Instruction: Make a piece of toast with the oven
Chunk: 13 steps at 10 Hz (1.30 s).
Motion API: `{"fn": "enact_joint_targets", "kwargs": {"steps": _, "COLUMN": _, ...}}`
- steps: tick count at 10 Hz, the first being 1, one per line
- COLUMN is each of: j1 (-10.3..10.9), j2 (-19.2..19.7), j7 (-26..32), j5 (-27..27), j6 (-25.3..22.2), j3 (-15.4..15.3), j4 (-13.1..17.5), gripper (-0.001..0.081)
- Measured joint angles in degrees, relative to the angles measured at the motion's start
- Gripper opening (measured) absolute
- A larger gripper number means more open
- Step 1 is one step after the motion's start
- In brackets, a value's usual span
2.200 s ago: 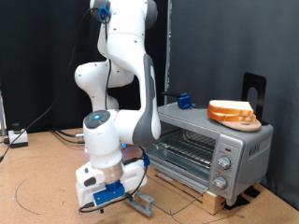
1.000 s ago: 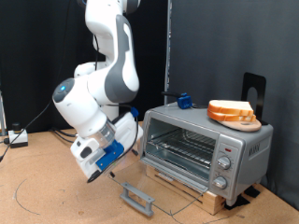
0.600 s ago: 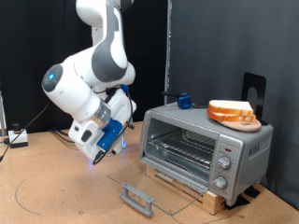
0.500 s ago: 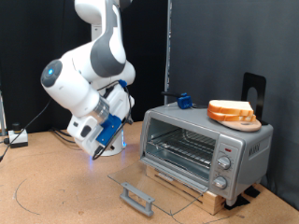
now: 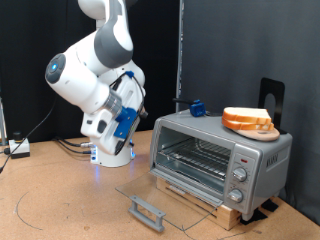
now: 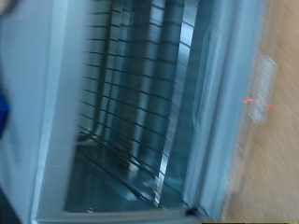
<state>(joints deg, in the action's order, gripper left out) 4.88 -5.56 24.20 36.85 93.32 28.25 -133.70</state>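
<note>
Hanging in the left half of the exterior view, the white arm (image 5: 95, 75) is folded back on itself, and its tool (image 5: 128, 112) sits at the centre-left of the frame, level with the top of the oven (image 5: 220, 160) and apart from it. Blue fittings show on the hand, the fingers are spread wide open, and nothing can be seen between them.

The oven stands at the lower right of the exterior view on a low wooden board (image 5: 200, 198). Its glass door (image 5: 150, 195) is dropped flat onto the tabletop (image 5: 60, 205), the grey bar handle (image 5: 147, 212) lying at the bottom centre. The wire rack (image 5: 195, 158) shows bare inside the cavity. On the oven's roof, at the right, rests the piece of toast (image 5: 247, 120) — two slices stacked, pale faces and orange-brown crust. A small blue object (image 5: 197, 107) sits on the roof's far left corner, and the two knobs (image 5: 239, 184) line the front panel.

The wrist view adds what the exterior one lacks: a close, blurred look straight into the oven cavity (image 6: 131, 112), with the rack's wires (image 6: 121, 93) and the inner metal walls. No fingers appear in it, and the bread is out of its frame.
</note>
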Motion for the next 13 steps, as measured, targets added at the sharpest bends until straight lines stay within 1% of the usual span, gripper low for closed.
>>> {"fn": "enact_joint_targets", "kwargs": {"steps": 2, "j1": 0.51, "j2": -2.55, "j7": 6.74, "j5": -0.51, "j6": -5.46, "j3": -0.91, "j4": 0.46, "gripper": 0.0807}}
{"fn": "enact_joint_targets", "kwargs": {"steps": 3, "j1": 0.91, "j2": -4.12, "j7": 10.39, "j5": -1.67, "j6": -6.27, "j3": -1.67, "j4": 0.46, "gripper": 0.0807}}
{"fn": "enact_joint_targets", "kwargs": {"steps": 5, "j1": 1.57, "j2": -8.23, "j7": 16.67, "j5": -8.03, "j6": -5.30, "j3": -4.28, "j4": 0.16, "gripper": 0.0807}}
{"fn": "enact_joint_targets", "kwargs": {"steps": 6, "j1": 1.67, "j2": -11.24, "j7": 18.60, "j5": -10.86, "j6": -2.90, "j3": -5.66, "j4": -1.42, "gripper": 0.0807}}
{"fn": "enact_joint_targets", "kwargs": {"steps": 7, "j1": 1.58, "j2": -10.91, "j7": 17.52, "j5": -9.42, "j6": -3.90, "j3": -5.42, "j4": -1.41, "gripper": 0.0807}}
{"fn": "enact_joint_targets", "kwargs": {"steps": 8, "j1": 1.64, "j2": -10.97, "j7": 17.90, "j5": -7.01, "j6": -3.87, "j3": -5.45, "j4": -1.55, "gripper": 0.0807}}
{"fn": "enact_joint_targets", "kwargs": {"steps": 9, "j1": 1.85, "j2": -12.08, "j7": 19.29, "j5": -4.71, "j6": -2.60, "j3": -6.13, "j4": -2.03, "gripper": 0.0807}}
{"fn": "enact_joint_targets", "kwargs": {"steps": 10, "j1": 2.15, "j2": -14.31, "j7": 21.43, "j5": -3.05, "j6": -0.41, "j3": -7.18, "j4": -3.15, "gripper": 0.0807}}
{"fn": "enact_joint_targets", "kwargs": {"steps": 11, "j1": 2.55, "j2": -16.80, "j7": 24.17, "j5": -2.37, "j6": 0.65, "j3": -7.99, "j4": -4.37, "gripper": 0.0807}}
{"fn": "enact_joint_targets", "kwargs": {"steps": 13, "j1": 3.61, "j2": -21.10, "j7": 28.72, "j5": -2.33, "j6": -0.50, "j3": -8.96, "j4": -5.96, "gripper": 0.0807}}
